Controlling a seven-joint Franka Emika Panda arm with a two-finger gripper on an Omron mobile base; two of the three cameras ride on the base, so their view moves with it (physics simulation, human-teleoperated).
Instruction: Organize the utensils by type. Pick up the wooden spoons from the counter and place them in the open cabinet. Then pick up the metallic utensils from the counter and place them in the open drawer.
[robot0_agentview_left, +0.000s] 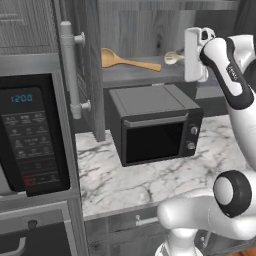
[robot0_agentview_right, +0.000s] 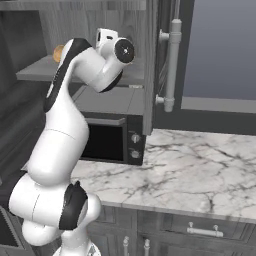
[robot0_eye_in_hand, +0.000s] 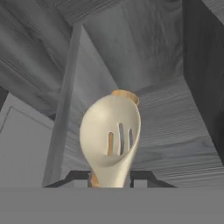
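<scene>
We have the gripper (robot0_eye_in_hand: 111, 177) raised to the shelf level of the open cabinet (robot0_agentview_left: 85, 70), and its jaws are clamped on the neck of the slotted wooden spoon (robot0_eye_in_hand: 111, 135), the shorter one with the pale bowl. In the hand view the bowl stands straight up out of the fingertips (robot0_eye_in_hand: 74, 177), slots facing us, so the spoon's long axis runs along the gripper's own line of reach, bowl leading into the cabinet.

From the left base view we see the pale bowl poking out just left of the hand, at or just above the shelf (robot0_agentview_left: 135, 75); we cannot tell whether it touches the board. The long tan spoon (robot0_agentview_left: 127, 61) already lies on that same shelf, handle pointing right toward the hand, its round bowl to the left. In the hand view an orange-tan rounded tip shows just behind the held bowl; we judge it to be part of that tan spoon, though we cannot be sure.

The relation that matters: the shelf lies directly ahead of and under the held spoon, with the tan spoon close beyond. We judge the next step to be a release onto the shelf, short of the other spoon. The toaster oven (robot0_agentview_left: 155, 125) sits on the counter (robot0_agentview_left: 115, 185) below.
</scene>
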